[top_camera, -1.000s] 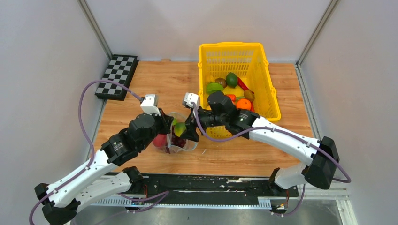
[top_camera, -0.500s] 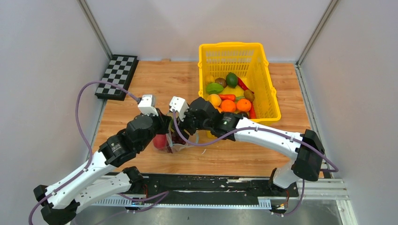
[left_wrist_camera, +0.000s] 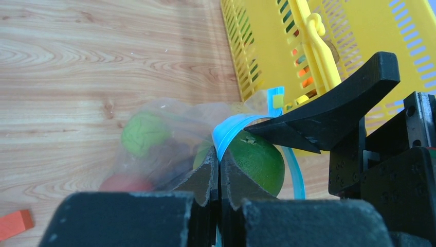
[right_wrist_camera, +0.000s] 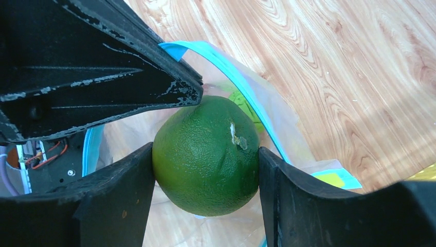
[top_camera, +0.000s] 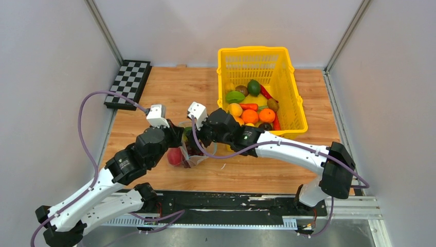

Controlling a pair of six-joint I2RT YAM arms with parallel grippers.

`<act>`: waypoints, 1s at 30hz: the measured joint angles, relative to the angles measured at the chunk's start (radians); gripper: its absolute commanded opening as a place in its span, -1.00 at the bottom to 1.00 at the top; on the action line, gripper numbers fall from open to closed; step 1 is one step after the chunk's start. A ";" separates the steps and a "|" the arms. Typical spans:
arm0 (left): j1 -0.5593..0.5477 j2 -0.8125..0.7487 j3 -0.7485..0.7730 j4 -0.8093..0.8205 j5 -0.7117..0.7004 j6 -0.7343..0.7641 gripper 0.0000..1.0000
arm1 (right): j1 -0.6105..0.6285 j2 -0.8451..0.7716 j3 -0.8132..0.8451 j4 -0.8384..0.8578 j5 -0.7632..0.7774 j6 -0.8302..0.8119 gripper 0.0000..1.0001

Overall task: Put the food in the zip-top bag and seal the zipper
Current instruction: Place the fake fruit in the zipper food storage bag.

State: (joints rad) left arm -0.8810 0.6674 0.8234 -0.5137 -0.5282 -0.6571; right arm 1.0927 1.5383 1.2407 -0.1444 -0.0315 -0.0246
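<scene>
The clear zip-top bag [top_camera: 191, 155] lies on the wooden table with red, dark and green food inside; it also shows in the left wrist view [left_wrist_camera: 154, 144]. My left gripper [left_wrist_camera: 219, 162] is shut on the teal-blue zipper [left_wrist_camera: 231, 131] at the bag's mouth, holding it up. My right gripper [right_wrist_camera: 205, 170] grips a round green fruit [right_wrist_camera: 206, 154] and holds it in the open mouth, above the bag [right_wrist_camera: 277, 118]. The green fruit also shows in the left wrist view [left_wrist_camera: 257, 159], just behind the zipper strip. In the top view both grippers meet over the bag.
A yellow mesh basket [top_camera: 257, 62] holding several more fruits and vegetables stands at the back right, close behind the bag. A black-and-white checkerboard [top_camera: 128, 82] lies at the back left. A small orange block [left_wrist_camera: 15, 224] lies on the table by the bag.
My right gripper moved slightly left with the green fruit at the bag's mouth. My left gripper kept its hold on the zipper and shifted slightly left.
</scene>
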 measured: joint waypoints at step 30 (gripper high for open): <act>0.000 -0.073 -0.027 -0.044 -0.064 -0.029 -1.00 | 0.000 -0.022 0.027 -0.013 -0.137 0.045 0.60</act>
State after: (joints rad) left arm -0.8810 0.5941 0.7959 -0.5575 -0.5922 -0.6861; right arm 1.0924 1.5162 1.2682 -0.1577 -0.1688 0.0204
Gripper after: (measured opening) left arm 0.008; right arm 0.808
